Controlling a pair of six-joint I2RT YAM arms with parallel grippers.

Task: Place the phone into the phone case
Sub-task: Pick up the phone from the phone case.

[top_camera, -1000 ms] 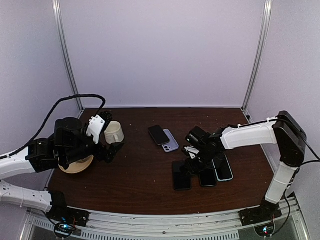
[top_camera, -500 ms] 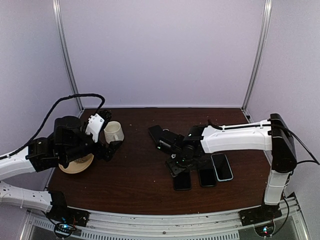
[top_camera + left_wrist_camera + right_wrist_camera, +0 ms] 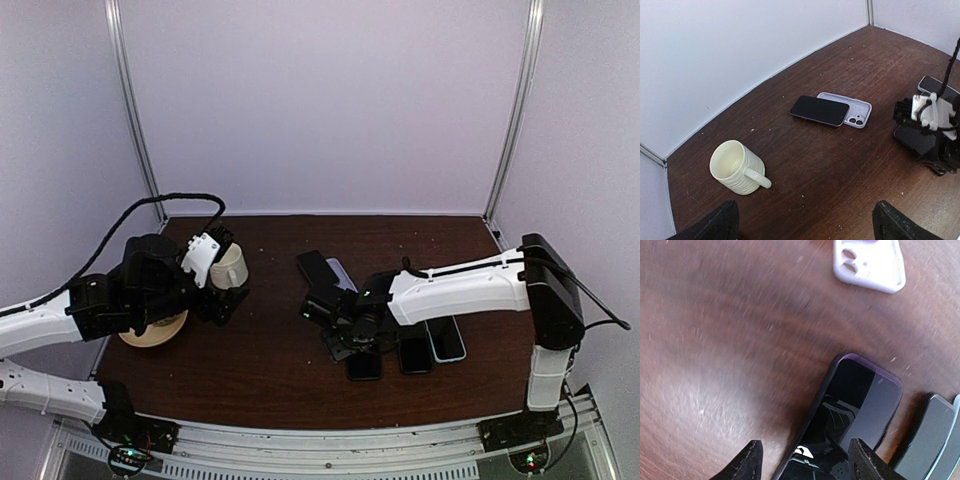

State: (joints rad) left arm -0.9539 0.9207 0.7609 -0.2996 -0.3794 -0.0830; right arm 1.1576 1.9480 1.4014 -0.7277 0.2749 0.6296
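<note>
Overhead, the phone [image 3: 315, 268] lies across one end of the lilac phone case [image 3: 343, 280], not seated in it. The right gripper [image 3: 335, 328] is nearby, beside a row of phones [image 3: 413, 355].

From the left wrist, the left gripper [image 3: 805, 223] gapes wide, grasping nothing, with a cream mug [image 3: 737, 167] near.

From the right wrist, the jaws are spread, released, over a spare phone [image 3: 855, 405].

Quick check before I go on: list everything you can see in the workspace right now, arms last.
dark brown wooden table: one, brown, under everything.
cream ribbed ceramic mug: one, cream, left side by the left arm.
tan round wooden plate: one, tan, partly under the left arm.
lilac plastic phone case: one, lilac, centre.
black flat phone: one, black, partly overlapping the case.
row of dark phones: three, dark, front right.
left gripper: open, empty.
right gripper: fingers apart over the row's leftmost phone; grip unclear.
</note>
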